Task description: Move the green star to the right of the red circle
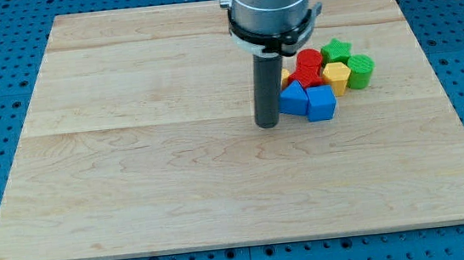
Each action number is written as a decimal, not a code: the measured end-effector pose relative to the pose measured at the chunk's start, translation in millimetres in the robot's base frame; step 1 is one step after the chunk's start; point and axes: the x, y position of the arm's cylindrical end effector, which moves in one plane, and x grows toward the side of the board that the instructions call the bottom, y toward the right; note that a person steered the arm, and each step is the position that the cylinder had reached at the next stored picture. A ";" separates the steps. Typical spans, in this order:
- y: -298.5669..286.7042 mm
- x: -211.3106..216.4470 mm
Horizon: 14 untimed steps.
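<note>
- Nearest the camera lies bare wooden desk (179, 203); my tip (267, 126) rests beside the blue blocks (308, 100); no hand exists to open or close.
- Green star-shaped block (337, 49) sits up-right of my tip, already touching the red circle block's (309, 58) right side.

1. My tip (267, 125) rests on the wooden board (132, 157), just left of a blue block (294, 99).
2. A blue cube (321, 103) touches that block.
3. The red circle (309, 58) sits behind, beside the green star (336, 49).
4. A yellow block (336, 76) and a green round block (361, 70) lie at the view's right.
</note>
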 end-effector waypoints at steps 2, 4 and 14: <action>-66.6 -45.4; -71.2 -125.8; 131.8 -115.5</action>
